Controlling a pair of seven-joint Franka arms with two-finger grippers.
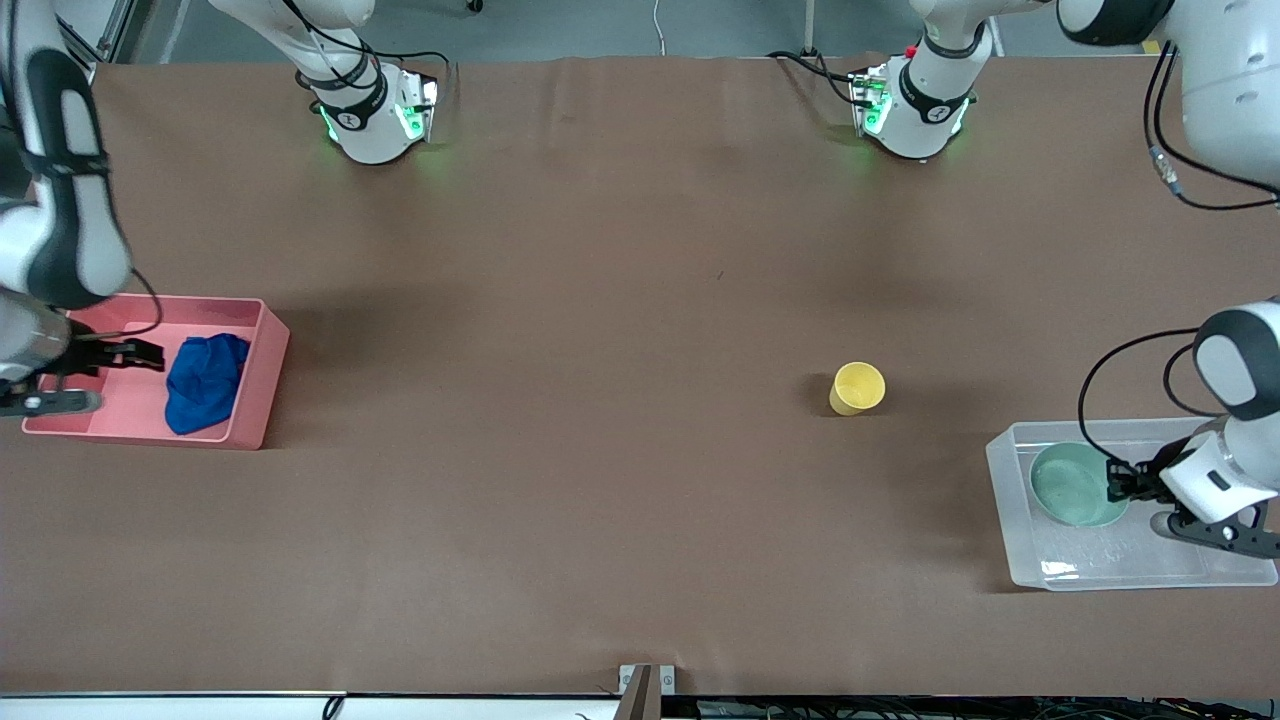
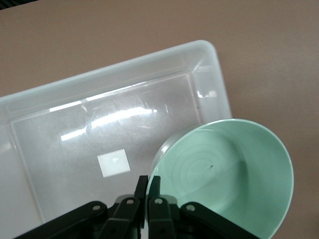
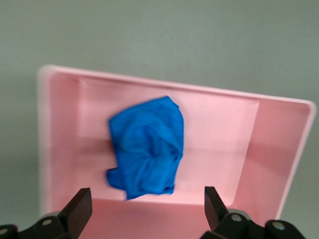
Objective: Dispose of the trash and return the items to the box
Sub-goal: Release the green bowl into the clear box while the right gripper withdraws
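Note:
The blue cloth wad (image 1: 205,380) lies in the pink bin (image 1: 262,375); it also shows in the right wrist view (image 3: 147,147). My right gripper (image 1: 148,355) is open and empty over the bin, fingers apart (image 3: 145,206). My left gripper (image 1: 1118,482) is shut on the rim of the mint-green bowl (image 1: 1072,483), held above the clear tub (image 1: 1010,520). In the left wrist view the fingers pinch the rim (image 2: 148,186) of the bowl (image 2: 234,169), beside the tub's white sticker (image 2: 113,163). The yellow cup (image 1: 857,388) stands on the table, between the two containers and closer to the tub.
The pink bin sits at the right arm's end of the table, the clear tub (image 2: 60,94) at the left arm's end. The brown table (image 1: 600,300) is bare between them apart from the cup. The arm bases stand along the table's edge farthest from the front camera.

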